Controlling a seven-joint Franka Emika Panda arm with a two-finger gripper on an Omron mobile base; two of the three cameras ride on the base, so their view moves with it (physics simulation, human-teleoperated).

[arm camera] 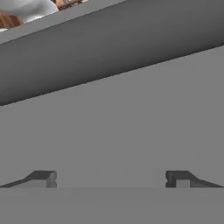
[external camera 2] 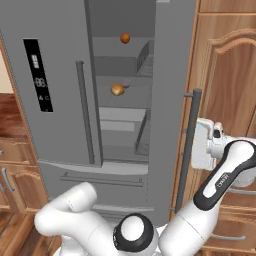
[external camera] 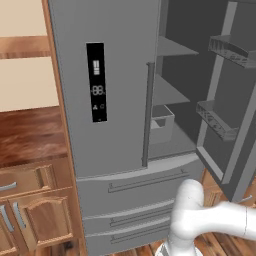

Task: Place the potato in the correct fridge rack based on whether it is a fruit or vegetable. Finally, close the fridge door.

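The hand stands with fingers wide apart, empty, close against the open fridge door. The potato already rests on the fridge rack. Risk: a push near the hinge could slip, leaving the door ajar. Wooden cabinets flank the fridge.

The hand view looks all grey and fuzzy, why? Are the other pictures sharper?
Hand view: very close to a grey fridge door, soft and blurry, with the open gripper at the bottom. Right base view: sharper, potato clear on its shaded fridge rack. Left base view: even light, no glare.
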